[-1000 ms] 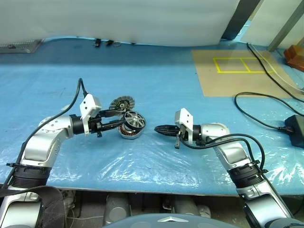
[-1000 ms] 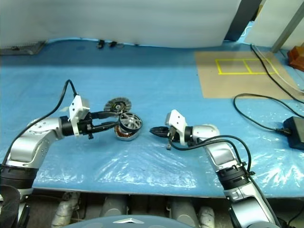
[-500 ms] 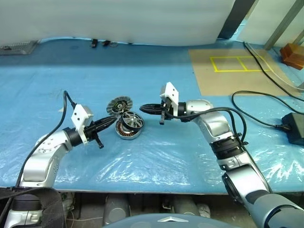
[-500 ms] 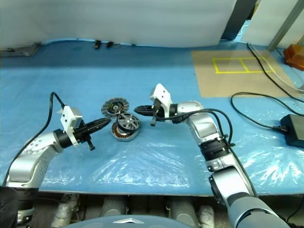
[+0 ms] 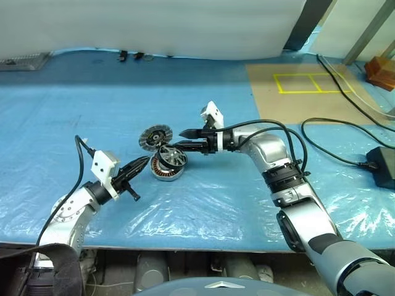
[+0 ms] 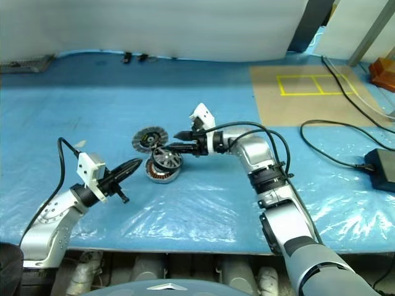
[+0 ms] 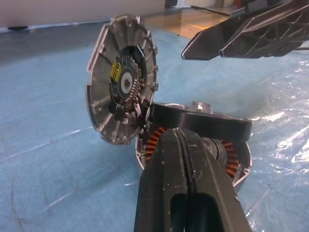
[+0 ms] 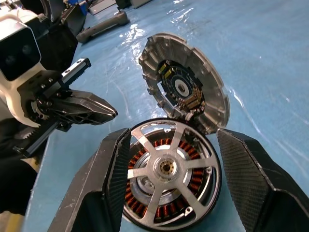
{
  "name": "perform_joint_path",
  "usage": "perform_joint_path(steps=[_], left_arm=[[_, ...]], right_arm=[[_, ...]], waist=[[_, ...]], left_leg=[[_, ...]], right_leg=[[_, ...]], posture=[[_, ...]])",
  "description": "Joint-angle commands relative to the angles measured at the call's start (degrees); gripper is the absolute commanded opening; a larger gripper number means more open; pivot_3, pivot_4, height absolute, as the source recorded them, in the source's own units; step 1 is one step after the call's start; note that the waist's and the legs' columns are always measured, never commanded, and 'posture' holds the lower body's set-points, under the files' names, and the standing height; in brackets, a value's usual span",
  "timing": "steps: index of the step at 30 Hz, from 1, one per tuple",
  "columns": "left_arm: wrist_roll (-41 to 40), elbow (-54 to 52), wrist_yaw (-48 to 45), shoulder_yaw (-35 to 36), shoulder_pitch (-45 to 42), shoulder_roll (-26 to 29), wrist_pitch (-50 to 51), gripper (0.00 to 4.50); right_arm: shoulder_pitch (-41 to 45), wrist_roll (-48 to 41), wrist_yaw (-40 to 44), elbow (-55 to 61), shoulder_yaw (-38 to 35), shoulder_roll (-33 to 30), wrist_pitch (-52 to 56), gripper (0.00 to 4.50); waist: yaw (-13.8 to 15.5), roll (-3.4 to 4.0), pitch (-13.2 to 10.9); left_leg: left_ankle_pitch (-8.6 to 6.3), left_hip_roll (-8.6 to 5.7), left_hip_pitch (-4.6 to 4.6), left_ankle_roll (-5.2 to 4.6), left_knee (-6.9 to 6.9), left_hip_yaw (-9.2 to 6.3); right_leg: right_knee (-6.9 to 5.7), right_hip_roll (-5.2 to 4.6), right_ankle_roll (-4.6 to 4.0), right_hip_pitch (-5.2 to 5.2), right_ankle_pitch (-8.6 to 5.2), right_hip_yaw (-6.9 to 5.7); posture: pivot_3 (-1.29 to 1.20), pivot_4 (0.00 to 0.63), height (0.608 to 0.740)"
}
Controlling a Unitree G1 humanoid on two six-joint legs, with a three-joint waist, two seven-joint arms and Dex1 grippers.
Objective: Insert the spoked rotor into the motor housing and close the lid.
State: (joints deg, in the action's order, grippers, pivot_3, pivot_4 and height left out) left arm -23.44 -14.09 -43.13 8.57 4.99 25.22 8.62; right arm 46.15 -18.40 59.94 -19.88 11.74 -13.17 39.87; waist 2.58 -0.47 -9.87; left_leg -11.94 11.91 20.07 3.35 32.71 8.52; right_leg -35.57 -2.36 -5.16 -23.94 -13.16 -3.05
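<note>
Copper windings glow orange inside the motor housing, a short round can with a silvery wall that sits on the blue table, roughly midway between its left and right edges and nearer the front edge than the back. Over its mouth lies the spoked rotor — black rim, bright silver spokes meeting at a small hub — tilted rather than seated flat, one side raised. Leaning on edge against the housing, on the side toward the table's back edge, is the lid: a grey disc cut into radial segments with a dark, busy centre.

The right gripper reaches in from the right with its black fingers spread wide — both still above and to the right of the rotor, not touching it. The left gripper hovers just left of the housing, its fingers pressed together on nothing, tips pointing at the can.
</note>
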Motion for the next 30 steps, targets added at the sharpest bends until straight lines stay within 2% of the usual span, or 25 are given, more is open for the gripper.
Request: perform_joint_path(steps=[1,19,22,28,30], left_arm=[[0.0,-1.8,0.6,0.1,0.1,0.0,-1.4,0.00],[0.6,0.0,0.1,-0.1,0.7,0.1,-2.3,0.00],[0.6,-0.1,0.2,0.0,0.9,0.1,-2.3,0.00],[0.7,0.0,0.3,0.3,0.6,0.3,-2.3,0.00],[0.7,0.4,0.1,0.5,0.4,0.5,-2.4,0.00]], right_arm=[[1.3,-1.9,0.1,0.1,-0.9,0.4,3.2,2.95],[0.0,1.5,-3.7,-3.9,1.6,4.4,2.3,2.95],[-0.1,1.7,-3.8,-4.1,1.5,4.5,1.9,2.35],[-0.6,2.3,-3.5,-4.5,1.9,4.6,0.6,0.29],[-0.7,2.4,-3.5,-4.4,2.0,4.5,0.4,0.27]], waist=[[0.0,0.00,0.0],[0.0,0.00,0.0],[0.0,0.00,0.0],[-0.1,0.00,0.0],[-0.1,0.00,0.0]], left_leg=[[0.00,0.00,0.00,0.00,0.00,0.00],[0.00,0.00,-0.02,0.01,0.02,0.00],[0.00,0.00,-0.02,0.01,0.01,0.00],[0.00,0.00,-0.01,0.01,0.02,0.01],[0.00,0.00,-0.03,0.00,0.04,0.02]], right_leg=[[-0.01,0.00,0.00,0.00,0.00,0.00],[-0.02,-0.01,-0.01,-0.02,0.00,0.00],[-0.02,-0.01,-0.01,-0.02,0.00,0.00],[-0.10,-0.01,-0.01,-0.01,0.00,0.01],[-0.12,-0.02,-0.01,-0.01,0.00,0.01]], posture=[[0.00,0.150,0.740],[0.00,0.150,0.740],[0.00,0.150,0.740],[0.00,0.150,0.740],[0.00,0.150,0.740]])
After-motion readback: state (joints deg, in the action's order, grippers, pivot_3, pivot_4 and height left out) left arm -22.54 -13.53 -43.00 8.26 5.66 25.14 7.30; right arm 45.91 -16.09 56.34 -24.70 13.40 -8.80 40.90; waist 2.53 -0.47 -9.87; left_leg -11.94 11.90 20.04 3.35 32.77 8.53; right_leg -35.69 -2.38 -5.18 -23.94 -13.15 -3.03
